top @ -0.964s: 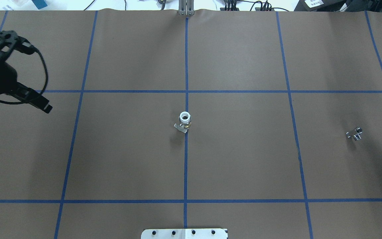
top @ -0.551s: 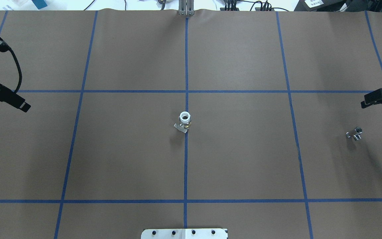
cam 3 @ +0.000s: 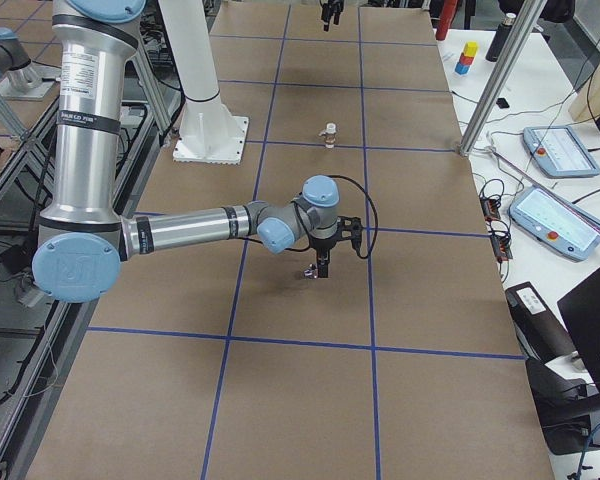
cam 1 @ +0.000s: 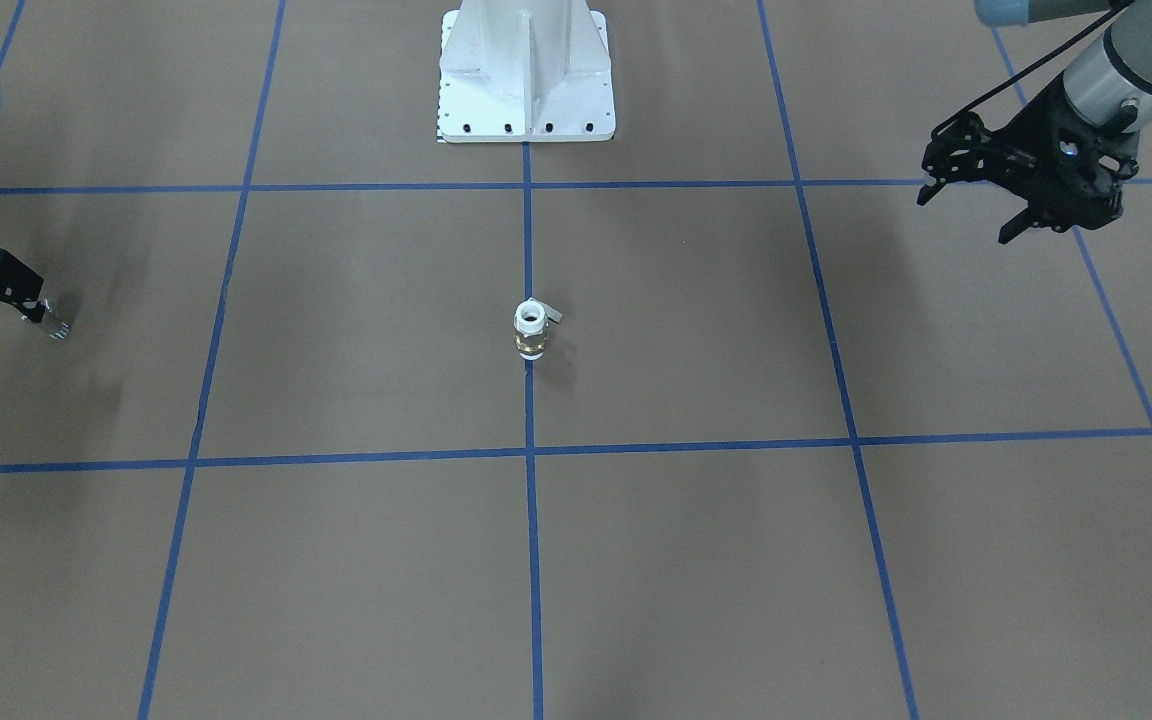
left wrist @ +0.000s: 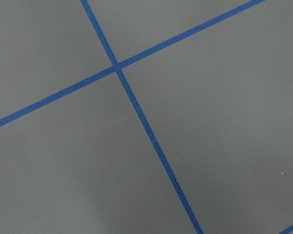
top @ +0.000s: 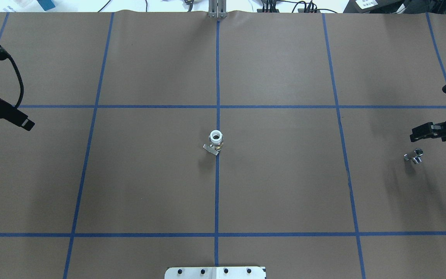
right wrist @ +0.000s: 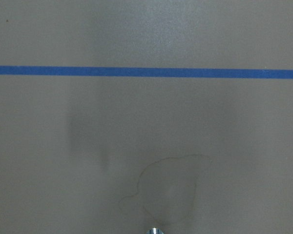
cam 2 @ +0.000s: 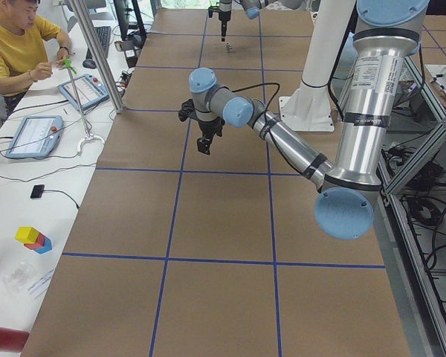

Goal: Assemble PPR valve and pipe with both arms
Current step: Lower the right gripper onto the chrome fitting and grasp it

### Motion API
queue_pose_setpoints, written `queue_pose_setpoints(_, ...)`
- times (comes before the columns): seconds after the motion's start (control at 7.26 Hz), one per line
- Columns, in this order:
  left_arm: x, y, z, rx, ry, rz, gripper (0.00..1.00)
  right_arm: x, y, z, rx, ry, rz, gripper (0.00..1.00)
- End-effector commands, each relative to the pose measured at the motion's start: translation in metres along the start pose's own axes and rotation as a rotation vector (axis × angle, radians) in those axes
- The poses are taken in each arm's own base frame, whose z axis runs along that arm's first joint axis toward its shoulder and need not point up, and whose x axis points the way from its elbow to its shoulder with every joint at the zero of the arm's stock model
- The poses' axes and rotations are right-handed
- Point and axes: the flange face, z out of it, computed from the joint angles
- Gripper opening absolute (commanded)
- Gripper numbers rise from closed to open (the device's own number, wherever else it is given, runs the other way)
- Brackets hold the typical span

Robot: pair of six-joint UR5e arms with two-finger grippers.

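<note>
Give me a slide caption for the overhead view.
PPR valve upright at table centre; pipe far right, right claw hovering beside it; left claw at far left.

1. A brown paper-covered desk lies under the left pincer, crossed by a blue tape grid.
2. A white bolted pedestal stands well apart from that pincer.
3. A person in a yellow shirt sits off the desk edge, far from it.
4. Two tablets lie off the desk, well apart from the right pincer.
5. Coloured blocks sit off the desk.
</note>
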Motion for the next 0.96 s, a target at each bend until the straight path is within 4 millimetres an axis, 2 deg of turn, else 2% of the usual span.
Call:
queue_pose_setpoints(0.0, 0.0, 0.0, 0.0, -0.001, 0.0, -0.002, 1.0, -0.007, 0.016, 0.019, 0.005, 0.023, 0.013, 1.0)
queue_pose_setpoints(0.14, -0.001, 0.0, 0.002, -0.003, 0.0, -0.002, 1.0, -0.007, 0.021, 0.023, -0.002, 0.03, 0.008, 0.98)
queue_pose_setpoints(0.28, -0.001, 0.0, 0.002, -0.004, 0.0, -0.003, 1.0, -0.008, 0.023, 0.025, -0.008, 0.031, 0.005, 0.86)
queue_pose_setpoints(0.41, -0.002, -0.001, 0.003, -0.005, 0.0, -0.004, 1.0, -0.009, 0.024, 0.027, -0.014, 0.032, 0.002, 0.79)
queue_pose_setpoints(0.83, -0.003, -0.001, 0.004, -0.007, -0.001, -0.006, 1.0, -0.008, 0.026, 0.034, -0.025, 0.037, -0.003, 0.8)
